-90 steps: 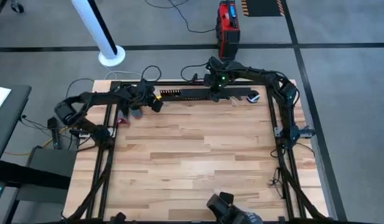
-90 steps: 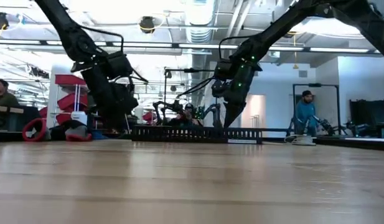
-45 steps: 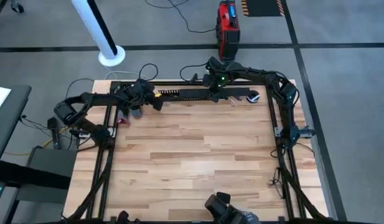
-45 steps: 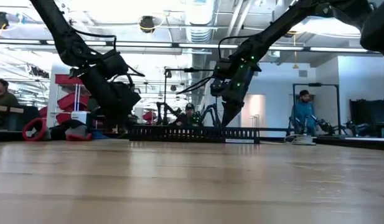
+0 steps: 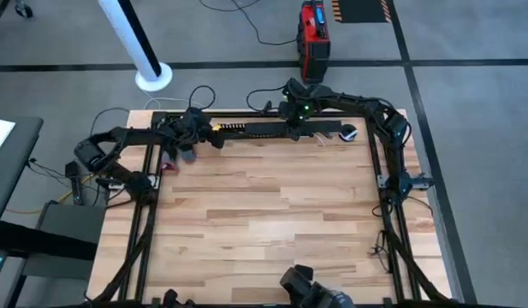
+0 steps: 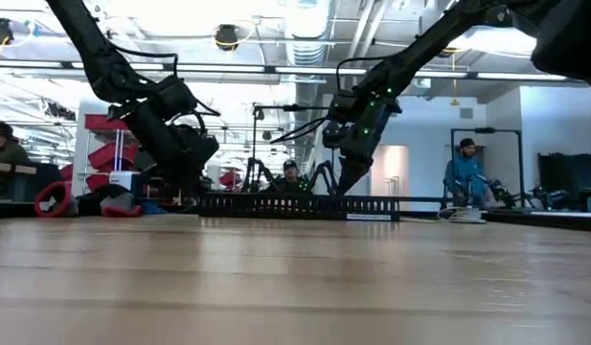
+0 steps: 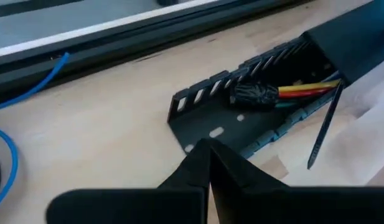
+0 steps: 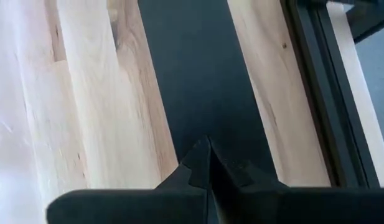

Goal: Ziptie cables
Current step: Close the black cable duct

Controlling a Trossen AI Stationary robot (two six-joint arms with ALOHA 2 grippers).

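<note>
Slotted cable channel (image 5: pixel 276 129): black, lying along the table (image 5: pixel 264 214) edge at 12 o'clock. Cables (image 7: pixel 304 91): red, yellow and green, black-taped end, lying inside the channel's open end; a black ziptie (image 7: pixel 321 129) leans beside it. Left gripper (image 7: pixel 208 155): fingers together, at that open end, 11 o'clock. Right gripper (image 8: pixel 208 163): fingers together, tips over the channel's flat black cover at 12 o'clock.

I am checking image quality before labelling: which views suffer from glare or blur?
Low view: ceiling lights glare brightly and the near table is blurred. Left wrist view: the cables in the slotted channel look sharp; the left end effector is soft. Right wrist view: pale washed-out patch on one side.
</note>
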